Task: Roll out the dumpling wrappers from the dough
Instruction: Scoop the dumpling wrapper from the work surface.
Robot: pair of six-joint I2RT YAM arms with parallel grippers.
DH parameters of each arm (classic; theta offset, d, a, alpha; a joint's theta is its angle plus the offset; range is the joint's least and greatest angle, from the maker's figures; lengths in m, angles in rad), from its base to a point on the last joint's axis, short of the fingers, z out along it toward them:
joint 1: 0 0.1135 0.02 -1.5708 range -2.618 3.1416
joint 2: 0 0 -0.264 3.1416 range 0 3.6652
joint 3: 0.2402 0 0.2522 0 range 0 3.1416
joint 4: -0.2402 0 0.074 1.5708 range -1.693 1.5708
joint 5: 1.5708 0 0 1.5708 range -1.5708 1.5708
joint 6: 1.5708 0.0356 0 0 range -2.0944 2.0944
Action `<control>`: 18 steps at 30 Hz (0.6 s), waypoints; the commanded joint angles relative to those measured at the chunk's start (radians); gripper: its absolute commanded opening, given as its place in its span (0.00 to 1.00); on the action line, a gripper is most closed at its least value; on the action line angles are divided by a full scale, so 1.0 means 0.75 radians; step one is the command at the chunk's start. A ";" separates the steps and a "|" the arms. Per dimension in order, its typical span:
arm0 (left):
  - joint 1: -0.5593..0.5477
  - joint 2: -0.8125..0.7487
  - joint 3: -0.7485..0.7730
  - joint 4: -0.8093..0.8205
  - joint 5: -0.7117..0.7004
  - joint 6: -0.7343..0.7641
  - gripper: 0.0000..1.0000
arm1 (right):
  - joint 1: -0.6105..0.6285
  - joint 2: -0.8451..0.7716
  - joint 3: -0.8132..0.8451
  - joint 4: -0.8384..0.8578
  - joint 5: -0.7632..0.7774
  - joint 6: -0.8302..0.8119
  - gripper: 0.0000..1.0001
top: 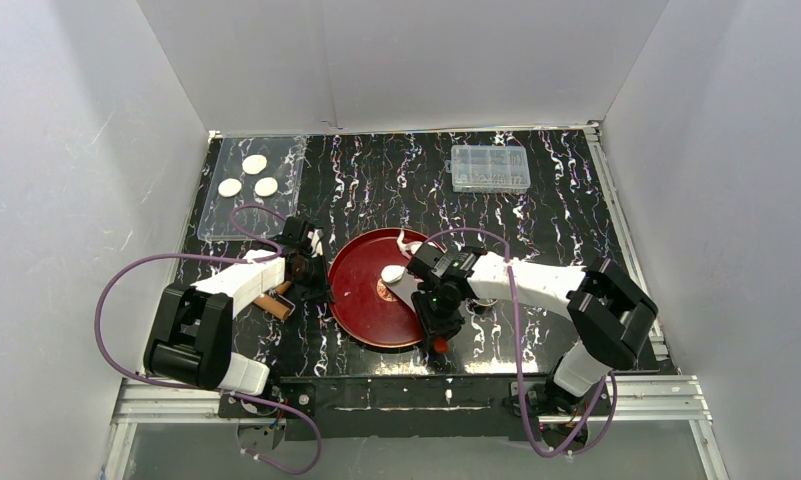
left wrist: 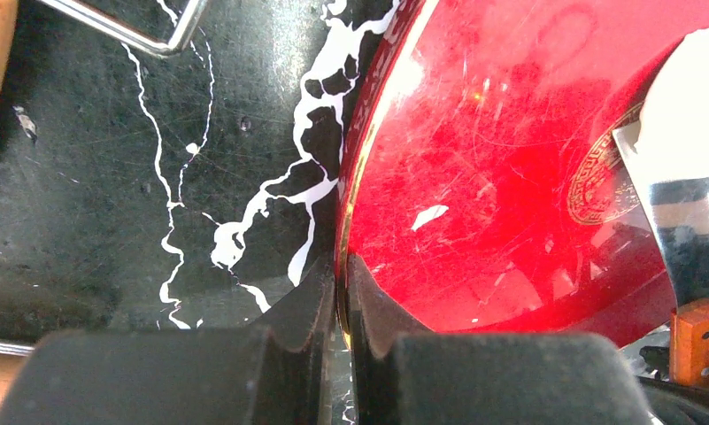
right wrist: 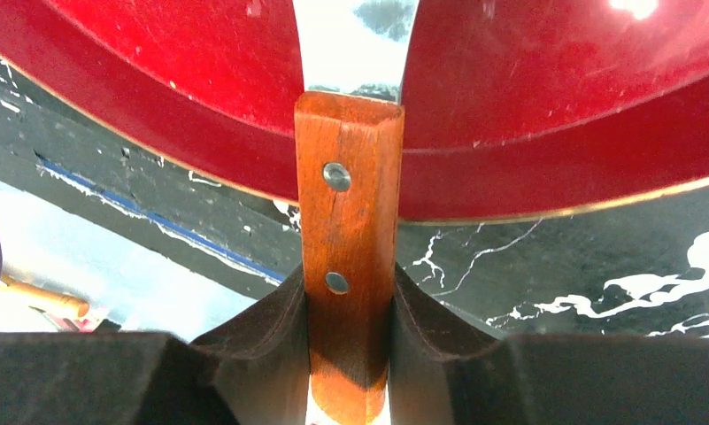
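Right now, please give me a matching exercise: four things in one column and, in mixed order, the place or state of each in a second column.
Things:
1. left gripper
2. right gripper
3. dough
4. wrappers

Places or states:
A. on the clear tray, far left of the table
B. shut on the rim of the red plate
C. lying on the plate
D. shut on a wooden handle

Pairs: 1-B, 2-D, 3-C, 4-A
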 commanded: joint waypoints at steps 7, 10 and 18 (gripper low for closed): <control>-0.014 -0.063 -0.016 -0.073 0.059 0.067 0.00 | -0.016 0.053 0.063 0.096 0.023 -0.007 0.01; -0.015 -0.066 -0.017 -0.070 0.057 0.067 0.00 | -0.016 -0.004 0.005 0.098 0.021 0.012 0.01; -0.014 -0.052 -0.016 -0.065 0.049 0.064 0.00 | 0.013 -0.183 -0.086 0.287 -0.006 -0.069 0.01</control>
